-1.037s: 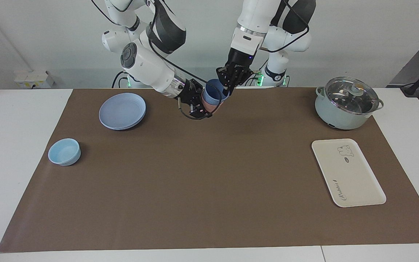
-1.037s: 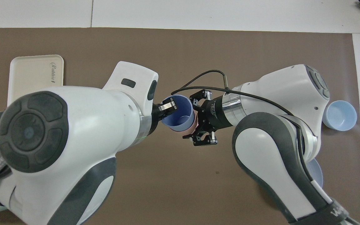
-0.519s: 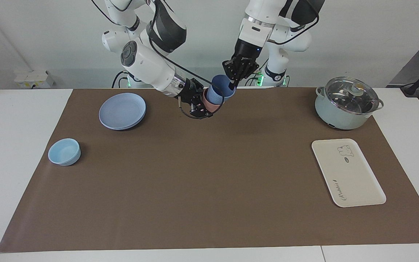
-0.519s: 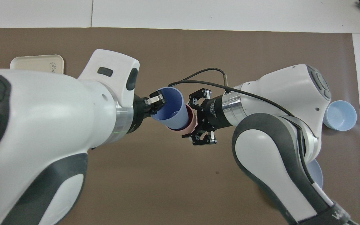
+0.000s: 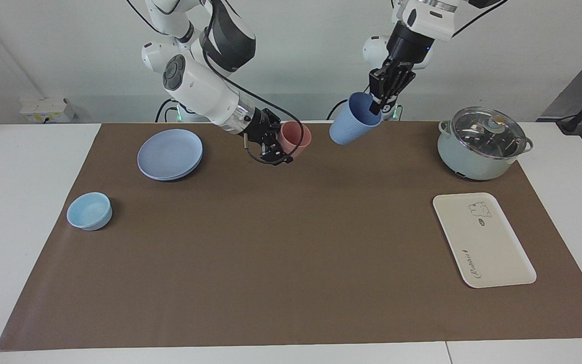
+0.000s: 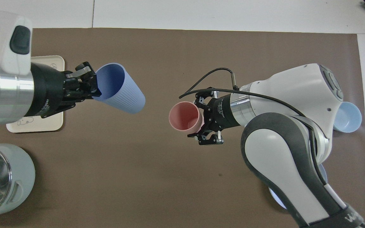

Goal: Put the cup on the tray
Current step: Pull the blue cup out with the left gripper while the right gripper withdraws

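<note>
My left gripper (image 5: 376, 103) is shut on the rim of the periwinkle-blue cup (image 5: 351, 125) and holds it tilted, high in the air over the brown mat, between the pink tumbler and the pot. In the overhead view the cup (image 6: 122, 91) hangs beside the left gripper (image 6: 92, 87), which covers part of the tray (image 6: 40, 125). The cream tray (image 5: 488, 247) lies flat and bare toward the left arm's end. My right gripper (image 5: 283, 146) is shut on the salmon-pink tumbler (image 5: 296, 136), held tilted high above the mat; it also shows in the overhead view (image 6: 185, 117), with the right gripper (image 6: 203, 122).
A pale green pot with a glass lid (image 5: 483, 144) stands nearer to the robots than the tray. Stacked round blue plates (image 5: 170, 154) and a shallow light-blue bowl (image 5: 89, 211) sit toward the right arm's end.
The blue cup has come out of the pink tumbler. My left gripper has lifted it and carried it toward the left arm's end. My right gripper stays with the pink tumbler.
</note>
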`<state>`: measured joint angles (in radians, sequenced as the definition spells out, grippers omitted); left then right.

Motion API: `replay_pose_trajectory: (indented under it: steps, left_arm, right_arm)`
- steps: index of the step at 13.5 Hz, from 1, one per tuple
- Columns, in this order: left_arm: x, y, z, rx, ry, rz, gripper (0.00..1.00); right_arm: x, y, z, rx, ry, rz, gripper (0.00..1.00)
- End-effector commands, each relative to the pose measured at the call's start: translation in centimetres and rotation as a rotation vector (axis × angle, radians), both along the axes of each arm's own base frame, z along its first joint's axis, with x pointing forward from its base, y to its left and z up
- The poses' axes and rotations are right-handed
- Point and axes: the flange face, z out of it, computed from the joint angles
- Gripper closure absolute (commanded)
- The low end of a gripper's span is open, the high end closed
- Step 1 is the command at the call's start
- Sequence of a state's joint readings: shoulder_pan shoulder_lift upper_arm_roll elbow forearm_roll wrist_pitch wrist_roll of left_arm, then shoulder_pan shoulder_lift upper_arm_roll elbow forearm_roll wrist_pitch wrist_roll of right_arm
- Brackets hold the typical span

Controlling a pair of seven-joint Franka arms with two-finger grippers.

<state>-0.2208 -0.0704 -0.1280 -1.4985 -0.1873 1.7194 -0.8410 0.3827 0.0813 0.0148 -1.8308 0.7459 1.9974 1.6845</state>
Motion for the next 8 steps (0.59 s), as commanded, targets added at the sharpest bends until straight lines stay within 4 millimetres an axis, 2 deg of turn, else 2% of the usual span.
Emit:
replay_pose_trajectory:
  steps: [1, 3, 4, 5, 7, 8]
  left_arm:
    - [1.2, 7.1, -3.4, 0.048, -0.011, -0.091, 1.00]
    - [3.2, 12.7, -8.0, 0.089, -0.045, -0.137, 1.00]
    - [3.9, 15.3, -9.6, 0.105, -0.058, -0.141, 1.00]
    - [5.0, 18.1, -10.9, 0.121, -0.077, -0.151, 1.00]
    - [7.4, 25.9, -15.6, 0.153, -0.111, -0.108, 1.00]
    - [8.7, 29.4, -18.7, 0.175, -0.112, -0.157, 1.00]
  right_arm:
    - [0.3, -2.8, 0.1, 0.002, 0.005, -0.031, 1.00]
    - [1.2, -5.8, -3.0, 0.017, -0.002, -0.030, 1.00]
    - [1.3, -8.3, -5.1, 0.025, -0.012, -0.041, 1.00]
    - [1.6, -10.6, -6.3, 0.051, -0.017, -0.056, 1.00]
    - [2.1, -14.8, -8.1, 0.065, -0.053, -0.052, 1.00]
    - [2.2, -16.3, -9.0, 0.078, -0.060, -0.048, 1.00]
